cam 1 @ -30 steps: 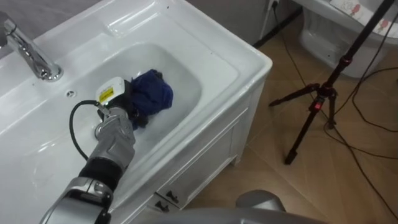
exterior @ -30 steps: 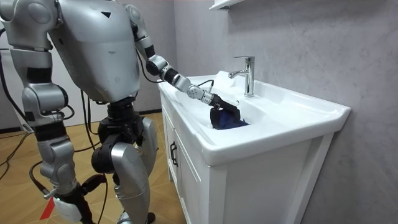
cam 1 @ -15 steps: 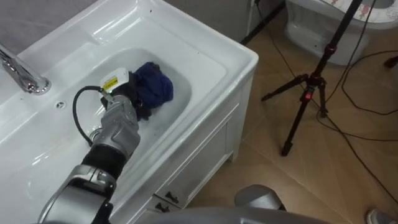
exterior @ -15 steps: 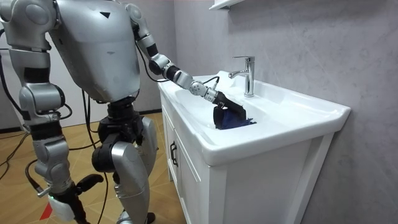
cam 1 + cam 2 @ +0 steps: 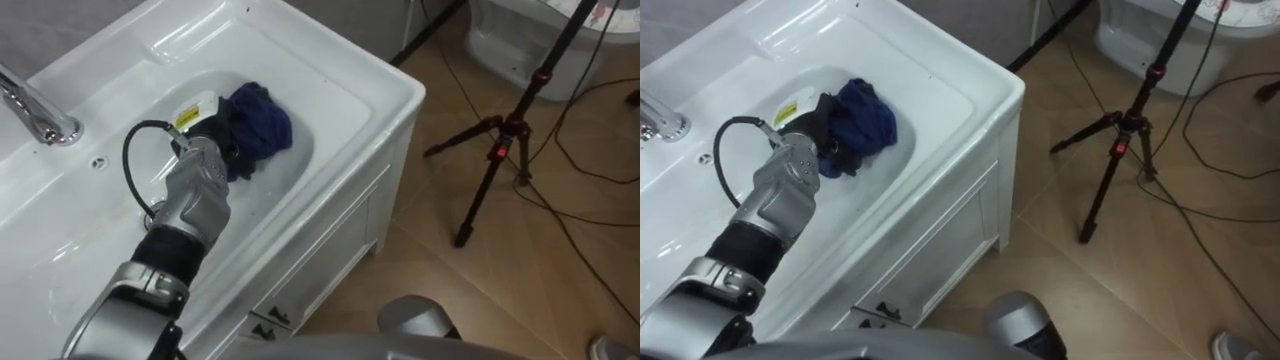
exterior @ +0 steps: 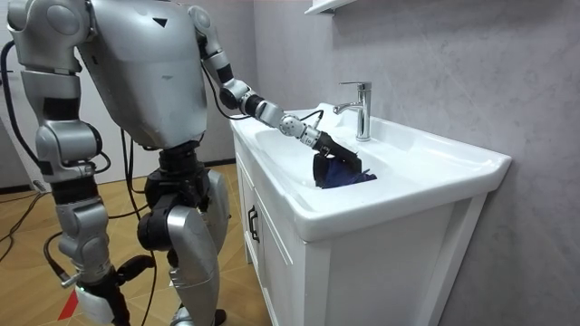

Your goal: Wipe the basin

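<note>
Left eye view | left hand (image 5: 203,170) fingers clenched on blue cloth (image 5: 258,122), far right end of basin (image 5: 302,155) | right hand (image 6: 95,303) hangs low | risk: bunched cloth slips loose on slick wall, leaving patches unwiped

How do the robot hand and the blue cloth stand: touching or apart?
Touching. The left eye view shows the left robot hand pressed into the blue cloth in the basin, no gap between them.

Chrome faucet (image 5: 32,108) at the frame's left edge. Black tripod (image 5: 505,135) stands right of centre on a wooden floor (image 5: 450,280), with cables (image 5: 590,250) trailing beside it. White toilet (image 5: 510,40) sits in the upper right corner.
</note>
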Controlling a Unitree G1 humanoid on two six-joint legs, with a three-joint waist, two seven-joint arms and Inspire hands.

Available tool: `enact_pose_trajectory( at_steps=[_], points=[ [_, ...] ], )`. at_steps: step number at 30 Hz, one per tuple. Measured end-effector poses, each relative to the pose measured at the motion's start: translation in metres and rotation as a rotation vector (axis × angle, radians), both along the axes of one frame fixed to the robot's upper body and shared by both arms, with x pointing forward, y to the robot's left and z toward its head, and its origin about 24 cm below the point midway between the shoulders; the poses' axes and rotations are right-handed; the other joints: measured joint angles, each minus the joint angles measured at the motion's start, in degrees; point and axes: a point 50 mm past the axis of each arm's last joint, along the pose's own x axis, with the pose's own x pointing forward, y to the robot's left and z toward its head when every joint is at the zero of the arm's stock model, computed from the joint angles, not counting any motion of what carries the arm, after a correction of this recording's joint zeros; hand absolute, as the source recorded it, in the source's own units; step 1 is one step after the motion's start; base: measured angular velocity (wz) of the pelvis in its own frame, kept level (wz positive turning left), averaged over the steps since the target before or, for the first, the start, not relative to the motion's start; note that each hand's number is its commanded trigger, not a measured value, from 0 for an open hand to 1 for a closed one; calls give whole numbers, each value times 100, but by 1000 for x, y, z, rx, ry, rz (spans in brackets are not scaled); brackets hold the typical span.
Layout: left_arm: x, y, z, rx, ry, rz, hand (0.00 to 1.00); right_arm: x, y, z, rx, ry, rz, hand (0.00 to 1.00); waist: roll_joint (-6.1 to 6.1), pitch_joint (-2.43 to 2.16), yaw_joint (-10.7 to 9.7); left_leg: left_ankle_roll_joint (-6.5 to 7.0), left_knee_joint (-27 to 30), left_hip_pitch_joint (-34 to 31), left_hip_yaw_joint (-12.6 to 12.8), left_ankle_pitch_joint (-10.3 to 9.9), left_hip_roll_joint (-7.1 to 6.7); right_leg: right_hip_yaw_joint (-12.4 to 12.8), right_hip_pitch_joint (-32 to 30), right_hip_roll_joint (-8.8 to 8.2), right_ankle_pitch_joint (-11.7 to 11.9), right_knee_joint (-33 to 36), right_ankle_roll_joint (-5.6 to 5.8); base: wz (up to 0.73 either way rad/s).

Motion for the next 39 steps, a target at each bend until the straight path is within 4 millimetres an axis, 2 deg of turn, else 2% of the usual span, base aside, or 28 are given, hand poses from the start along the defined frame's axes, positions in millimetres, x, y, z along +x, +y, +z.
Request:
enact_pose_trajectory(
  at_steps=[5, 9, 15, 19, 23, 25, 28, 30, 32, 34, 37, 39],
  points=[
    [1, -1, 3, 26, 3, -26, 100, 1, 0, 0, 11, -2, 7, 0, 12, 8, 6, 1, 8, -23, -3, 1, 0, 12, -7, 1, 15, -20, 4, 1],
    [2, 0, 4, 62, 1, -37, 100, 6, 1, 0, 31, -20, 9, 0, 0, 37, 16, 1, 2, -31, 51, 0, 2, 59, -34, 18, 15, 42, 4, -6],
    [0, 5, -5, 82, 41, -34, 100, 0, 0, 1, 22, 14, -3, 0, -13, 59, 37, -34, -8, 95, 100, -21, 11, 117, 70, 76, 6, 50, -12, -7],
    [-9, 9, -19, 117, 59, -66, 100, -8, 0, 1, 15, 33, -11, 0, -47, 55, 333, -65, -20, 251, 237, -52, 17, 306, 124, 158, -7, 66, -34, -22],
    [-26, 17, -32, 261, 64, -118, 100, -13, 0, 1, 11, 36, 22, 0, -213, 8, 525, -99, -10, 353, 284, -71, 42, 318, 140, 198, -83, 160, -67, -7],
    [-36, 23, -39, 327, 58, -129, 100, -16, 2, 1, 12, 38, 25, 0, -349, -68, 703, -136, 14, 378, 320, -93, 98, 317, 143, 248, -81, 155, -103, -7],
    [-46, 32, -46, 418, 50, -146, 100, -19, 1, 1, 2, 37, 16, 0, -467, -134, 905, -170, 3, 460, 342, -80, 137, 323, 239, 296, -62, 160, -139, -7],
    [-55, 38, -50, 461, 47, -141, 100, -18, -1, 2, -6, 35, 25, 0, -477, -162, 950, -188, 2, 474, 342, -91, 150, 352, 246, 319, -64, 142, -145, -6],
    [-60, 45, -54, 499, 41, -129, 100, -14, 0, 2, -8, 25, 27, 0, -476, -165, 1015, -191, 1, 476, 368, -89, 166, 353, 256, 334, -53, 162, -161, -5],
    [-69, 57, -60, 593, 45, -139, 100, -15, 1, 1, -13, 29, 24, 0, -462, -184, 1157, -226, -3, 495, 375, -88, 201, 384, 257, 379, -33, 153, -192, -9],
    [-89, 78, -67, 751, 83, -163, 100, -14, -3, 2, -30, 19, -7, 0, -430, -201, 1173, -266, -12, 497, 361, -66, 244, 369, 271, 416, -15, 119, -231, 0],
    [-98, 85, -70, 801, 115, -164, 100, -16, -5, 3, -41, 26, -8, 0, -396, -209, 1239, -277, -14, 540, 353, -63, 265, 350, 329, 430, -8, 86, -252, 4]
  ],
)
